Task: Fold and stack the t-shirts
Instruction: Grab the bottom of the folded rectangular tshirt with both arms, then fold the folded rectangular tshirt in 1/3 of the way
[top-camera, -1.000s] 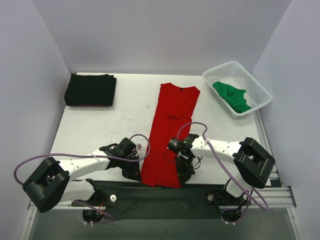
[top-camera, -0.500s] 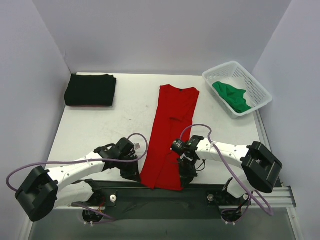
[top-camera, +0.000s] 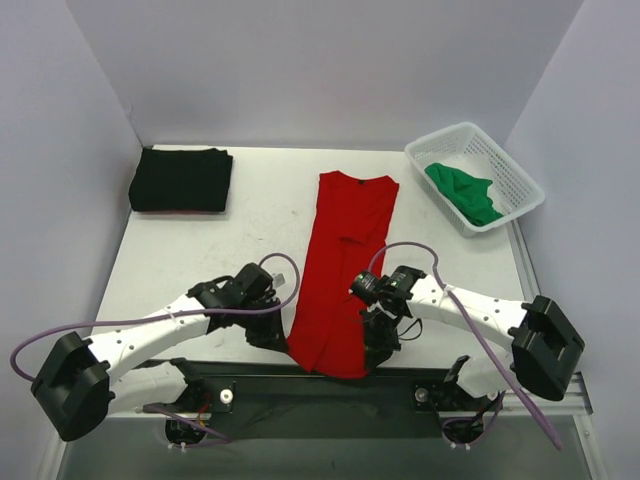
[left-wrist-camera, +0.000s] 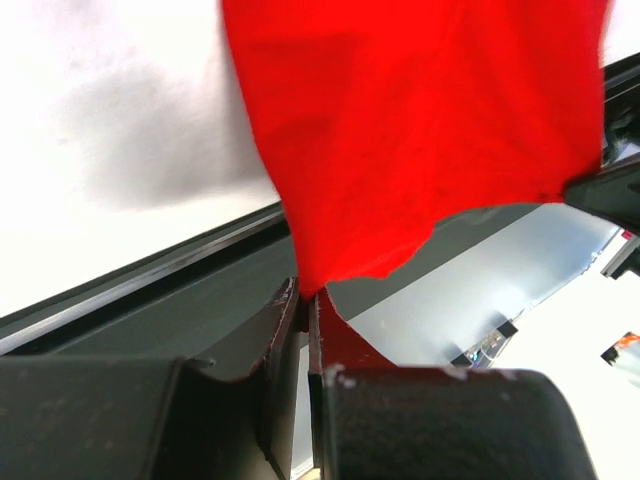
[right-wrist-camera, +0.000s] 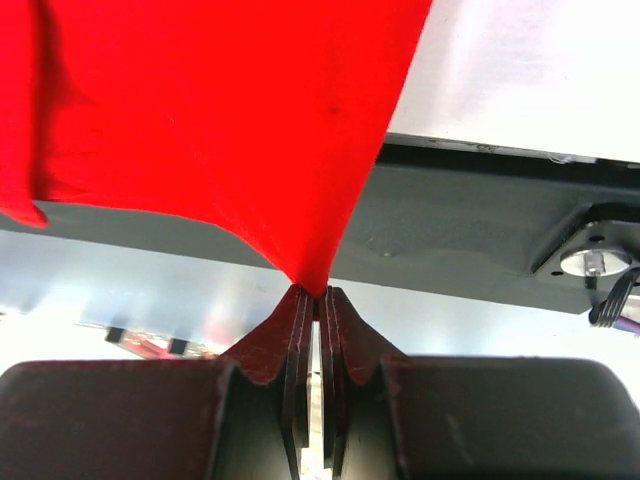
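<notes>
Red t-shirt (top-camera: 345, 250) hem corners clamped by left hand (left-wrist-camera: 303, 298) and right hand (right-wrist-camera: 318, 298)

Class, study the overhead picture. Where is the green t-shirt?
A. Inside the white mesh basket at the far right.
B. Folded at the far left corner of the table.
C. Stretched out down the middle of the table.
A: the green t-shirt lies crumpled inside the white basket; the black t-shirt is the folded one at far left, and the red t-shirt is stretched down the middle.
</notes>
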